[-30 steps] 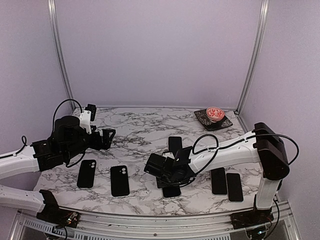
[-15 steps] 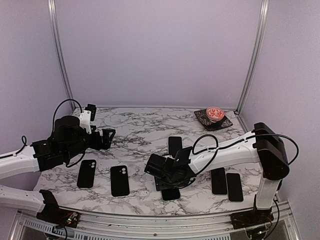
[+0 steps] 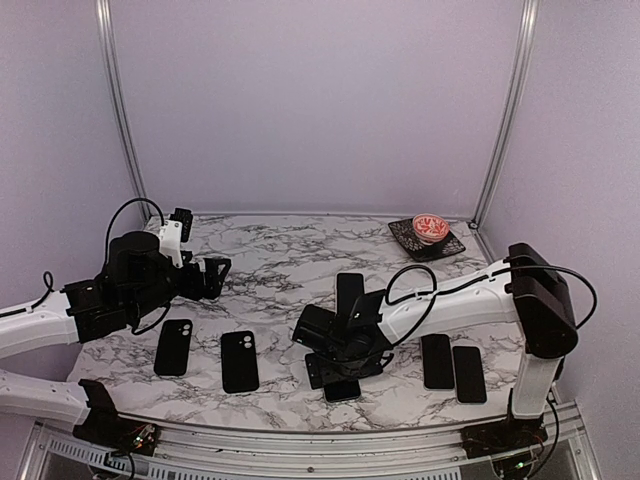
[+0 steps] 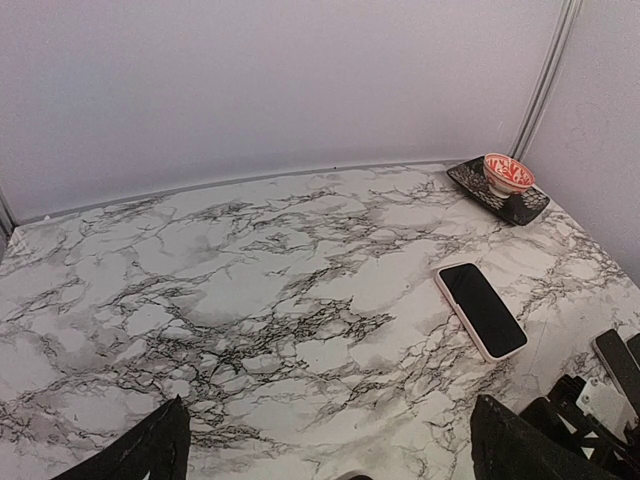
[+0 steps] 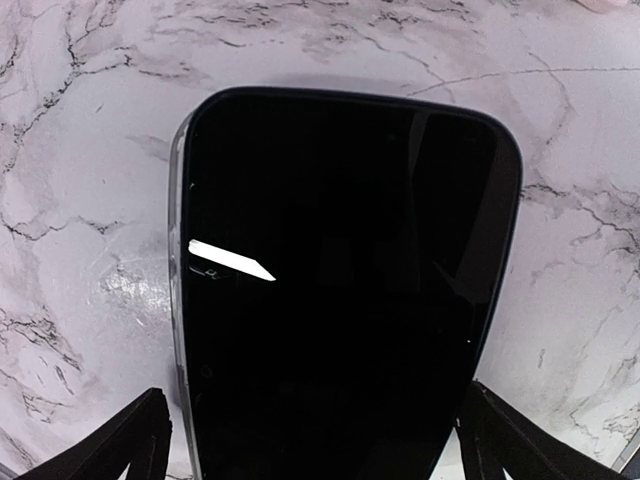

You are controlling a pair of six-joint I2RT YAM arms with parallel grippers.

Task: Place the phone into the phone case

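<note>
Since a second ago, the right gripper [image 5: 315, 435] has spread its fingers wider and moved a little toward the lower part of the top view. Now this gripper hangs low over the phone with its jaws wide, and it is not holding anything. In the right wrist view the phone fills most of the frame, lying flat on the marble bench [image 3: 280, 265] with its dark screen up, and one finger stands at each lower corner, just outside its long sides. I cannot tell whether it sits in a case. At the left of the top view the left gripper [image 3: 218, 275] is wide too and holds nothing. Below it, at the lower left, lie the first dark slab [image 3: 173, 347] and the second dark slab [image 3: 240, 360], each with small round camera spots. A pink-edged phone [image 4: 482, 310] lies in the middle of the bench. A red bowl [image 3: 431, 227] sits on a dark plate [image 3: 405, 232] at the upper right.
</note>
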